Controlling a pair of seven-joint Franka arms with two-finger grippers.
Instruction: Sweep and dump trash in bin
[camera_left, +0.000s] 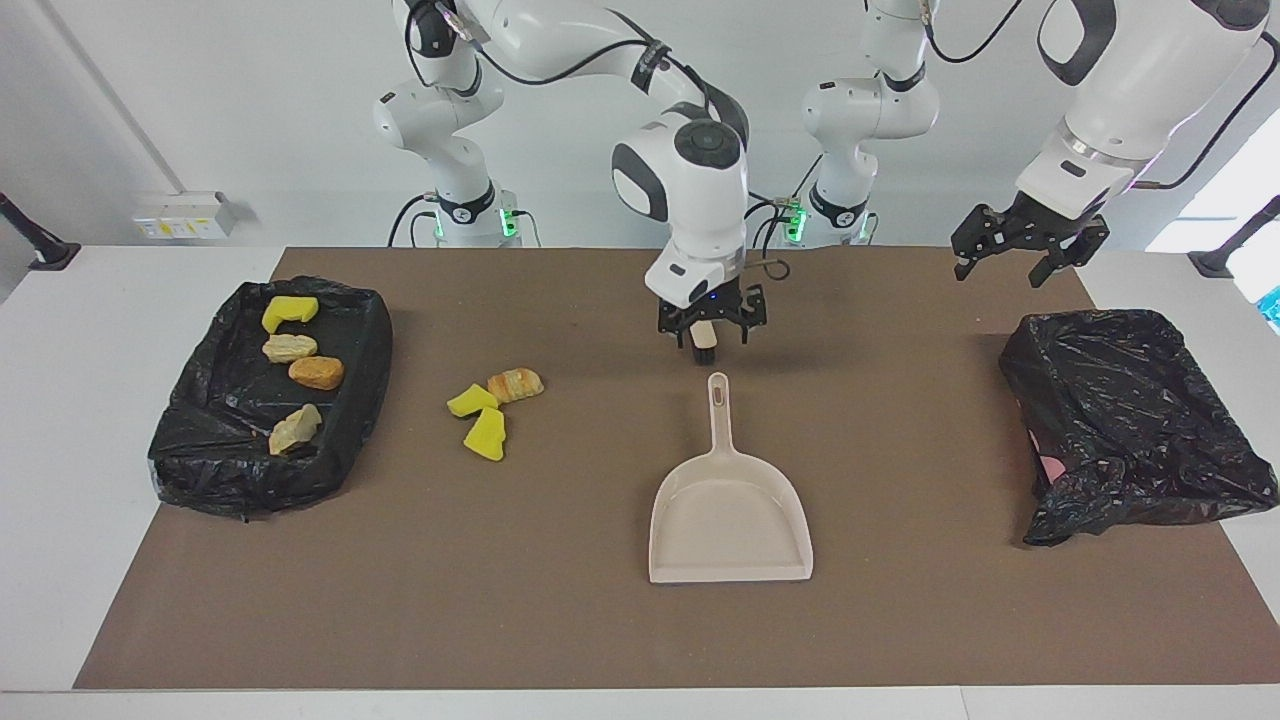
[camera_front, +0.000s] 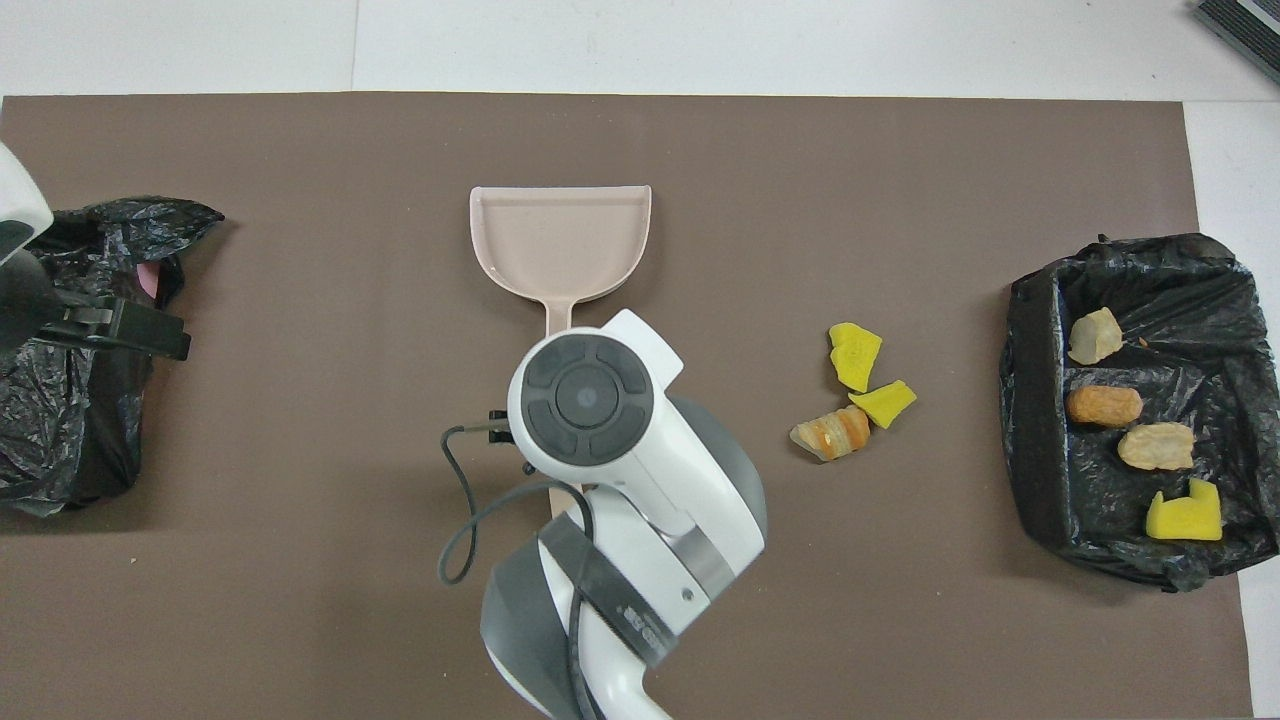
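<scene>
My right gripper (camera_left: 704, 338) hangs spread and empty just above the handle of the beige dustpan (camera_left: 730, 515), which lies flat, ready for sweeping, while my left gripper (camera_left: 1020, 250) waits spread.

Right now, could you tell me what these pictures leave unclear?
- Overhead: the right arm's wrist hides the right claw and the dustpan handle's end.
- Both views: the crumpled bag at the left arm's end hides its contents.
- Overhead: the edge cuts off the left arm.

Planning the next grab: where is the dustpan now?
The dustpan lies flat mid-mat, handle toward the robots, beside the three loose trash chunks; the right gripper hangs above its handle.
</scene>
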